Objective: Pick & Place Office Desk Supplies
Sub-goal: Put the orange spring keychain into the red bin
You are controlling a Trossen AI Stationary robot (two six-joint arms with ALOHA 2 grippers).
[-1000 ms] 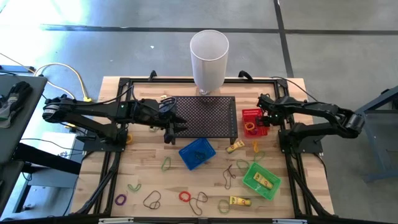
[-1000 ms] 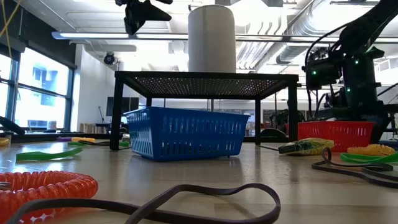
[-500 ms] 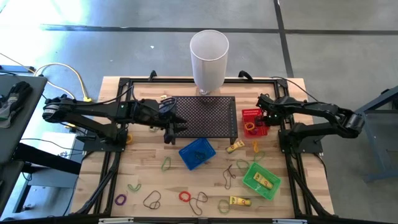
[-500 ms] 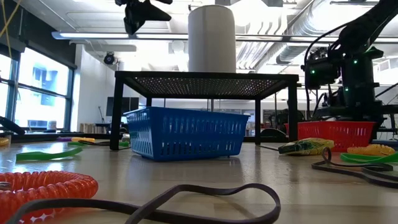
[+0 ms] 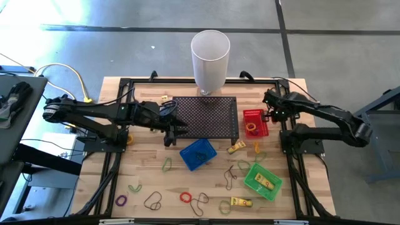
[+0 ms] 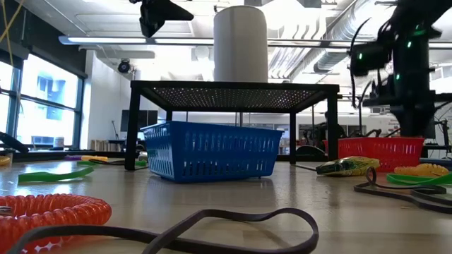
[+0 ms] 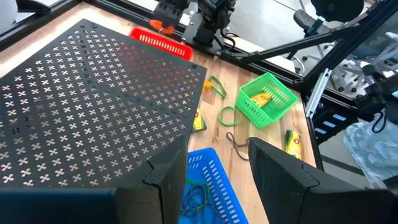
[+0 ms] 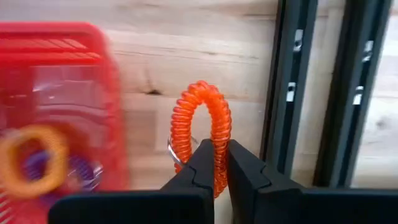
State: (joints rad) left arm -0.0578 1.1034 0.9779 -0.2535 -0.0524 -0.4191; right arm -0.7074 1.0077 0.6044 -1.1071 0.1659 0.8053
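- Table (image 5: 144,181) of pale wooden planks carries everything: a tall white cylinder (image 5: 210,59) at the far edge, a black perforated mesh stand (image 5: 206,117) mid-table, and loose bands and yellow pieces scattered nearer.
- Three small plastic baskets sit around the stand: a blue one (image 5: 198,154), a green one (image 5: 263,180) and a red one (image 5: 254,122).
- Left end effector (image 7: 217,180) hangs released, fingers apart and empty, over the stand's near corner, above the blue basket.
- Right end effector (image 8: 215,163) is clenched on an orange coiled wrist loop (image 8: 202,134), held just beside the red basket's outer wall, above bare wood and the dark frame rail (image 8: 283,87).
- The coil stands as an upright arch, its long axis in line with the fingers, the closed bend pointing away from them.
- Doing the step well likely means carrying the loop over the basket rim first, then lowering before releasing, so the springy coil cannot bounce out.
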